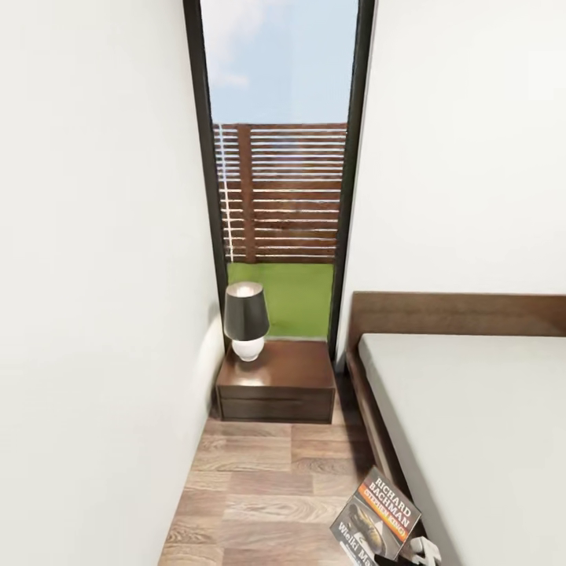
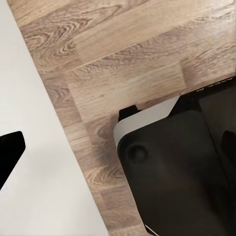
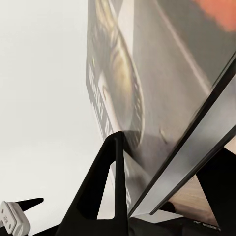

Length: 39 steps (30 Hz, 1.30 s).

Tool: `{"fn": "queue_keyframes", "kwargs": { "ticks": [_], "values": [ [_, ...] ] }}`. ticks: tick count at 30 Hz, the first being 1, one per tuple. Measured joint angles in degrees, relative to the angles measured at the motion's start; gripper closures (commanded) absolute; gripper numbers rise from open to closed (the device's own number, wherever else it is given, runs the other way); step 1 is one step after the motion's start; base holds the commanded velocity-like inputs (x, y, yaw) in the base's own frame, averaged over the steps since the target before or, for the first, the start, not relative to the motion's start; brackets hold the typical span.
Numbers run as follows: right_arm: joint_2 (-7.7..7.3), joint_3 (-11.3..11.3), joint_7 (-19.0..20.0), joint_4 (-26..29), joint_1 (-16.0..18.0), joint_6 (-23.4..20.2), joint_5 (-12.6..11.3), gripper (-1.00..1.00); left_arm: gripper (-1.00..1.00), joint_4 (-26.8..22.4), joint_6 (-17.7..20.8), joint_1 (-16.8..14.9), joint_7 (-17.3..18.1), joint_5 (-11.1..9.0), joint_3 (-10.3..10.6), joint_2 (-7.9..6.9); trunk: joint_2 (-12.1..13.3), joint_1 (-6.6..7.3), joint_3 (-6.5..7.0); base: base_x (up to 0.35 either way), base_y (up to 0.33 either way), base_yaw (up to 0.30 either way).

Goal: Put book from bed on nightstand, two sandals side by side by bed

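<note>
one book [image 1: 377, 523], one nightstand [image 1: 277, 383], one lamp [image 1: 246, 320], one bed [image 1: 472, 409]

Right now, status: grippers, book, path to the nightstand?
Right gripper shut on book, held beside bed. Left gripper open. Nightstand ahead, lamp on its left half; floor between unobstructed.

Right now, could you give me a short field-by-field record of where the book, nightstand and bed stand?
book: held in the right gripper, tilted, above the floor beside the bed
right gripper: shut on the book
nightstand: ahead, below the window, left of the bed
nightstand top: lamp at its left rear, the rest bare
bed: to the right
left gripper: open
</note>
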State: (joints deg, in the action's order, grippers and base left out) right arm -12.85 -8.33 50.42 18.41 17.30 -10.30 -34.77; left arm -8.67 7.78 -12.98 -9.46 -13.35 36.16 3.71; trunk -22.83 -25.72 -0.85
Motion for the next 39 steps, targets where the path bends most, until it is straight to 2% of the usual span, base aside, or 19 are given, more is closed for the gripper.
{"fn": "queue_keyframes", "kwargs": {
  "ticks": [10,20,39],
  "values": [
    [-0.10,0.0,0.0,-0.1,0.0,-0.1,0.0,1.00,-1.00,0.0,0.0,0.0,0.0,0.0,0.1,0.19,0.0,0.00,0.00,0.339,0.000,-0.027],
    [0.04,0.0,0.0,-0.1,0.0,-0.1,0.0,1.00,-1.00,0.0,0.1,0.0,0.0,0.0,1.8,0.34,0.0,0.00,-0.10,0.339,0.000,-0.123],
    [0.08,0.0,0.0,-0.1,0.0,-0.1,0.0,1.00,-1.00,0.0,0.1,0.0,0.0,-0.1,2.0,0.38,0.0,0.00,-0.12,0.339,0.000,-0.008]
  ]
}}
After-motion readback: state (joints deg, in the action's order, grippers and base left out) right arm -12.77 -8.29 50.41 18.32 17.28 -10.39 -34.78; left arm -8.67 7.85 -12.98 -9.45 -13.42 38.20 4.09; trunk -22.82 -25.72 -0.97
